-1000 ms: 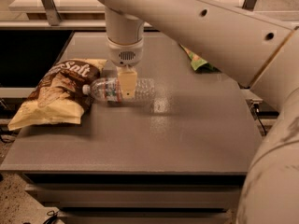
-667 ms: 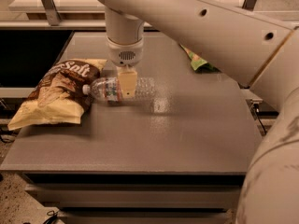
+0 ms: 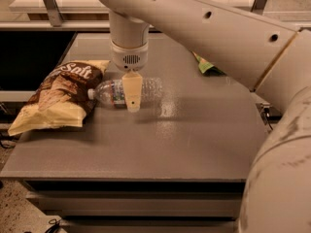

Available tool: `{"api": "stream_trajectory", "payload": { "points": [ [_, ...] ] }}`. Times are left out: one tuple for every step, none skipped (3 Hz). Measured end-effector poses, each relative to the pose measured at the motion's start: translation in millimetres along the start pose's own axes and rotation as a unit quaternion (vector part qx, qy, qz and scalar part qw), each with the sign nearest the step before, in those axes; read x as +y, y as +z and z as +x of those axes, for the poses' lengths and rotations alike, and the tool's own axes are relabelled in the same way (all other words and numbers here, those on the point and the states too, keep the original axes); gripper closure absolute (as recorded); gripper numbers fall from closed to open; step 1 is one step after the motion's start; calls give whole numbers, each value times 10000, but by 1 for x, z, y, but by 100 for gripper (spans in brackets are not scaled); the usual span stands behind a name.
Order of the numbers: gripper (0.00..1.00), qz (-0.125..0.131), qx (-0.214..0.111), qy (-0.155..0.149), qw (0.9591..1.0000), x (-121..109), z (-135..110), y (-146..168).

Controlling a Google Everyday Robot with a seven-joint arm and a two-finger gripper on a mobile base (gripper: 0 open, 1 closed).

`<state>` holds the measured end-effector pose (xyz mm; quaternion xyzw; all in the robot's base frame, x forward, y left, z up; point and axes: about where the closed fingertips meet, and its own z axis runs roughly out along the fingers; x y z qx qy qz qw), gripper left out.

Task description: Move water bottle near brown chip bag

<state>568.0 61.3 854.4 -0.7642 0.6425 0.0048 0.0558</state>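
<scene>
Your water bottle (image 3: 148, 90) lies on its side on the tabletop (image 3: 184, 140), left of centre and a little towards the far half. It is clear plastic with ribs running round the body, and light glints off its right end. Its small white cap (image 3: 91, 94) points left and sits right against the edge of the brown chip bag (image 3: 60, 96). You can make out a band of label with white, red and blue on it near the bottle's left half.

The tool (image 3: 132, 92) hangs straight down over the middle of the bottle from a round white wrist with a small grille. A flat cream-coloured piece of it crosses the near side of the bottle and stops short of the tabletop. From what you see here, you cannot tell whether the tool is clamped on the bottle or only set around it.

The chip bag is a puffy, pillow-shaped pack, crinkled and glossy. It is dark brown at its far end, where "Salt" shows in white script. It turns cream-yellow at its near end, with chips pictured between. It lies at the left edge of the tabletop, slanting from far right to near left.

The tabletop is a matte grey slab with a faint sheen. A crumpled green snack bag (image 3: 206, 64) lies at the far right, partly under the smooth white arm (image 3: 194, 18).
</scene>
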Motion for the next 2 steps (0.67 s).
{"api": "stream_trajectory", "payload": {
  "points": [
    [0, -45, -41, 3, 10000, 3, -2, 2],
    [0, -28, -93, -16, 10000, 5, -3, 1]
  ]
}}
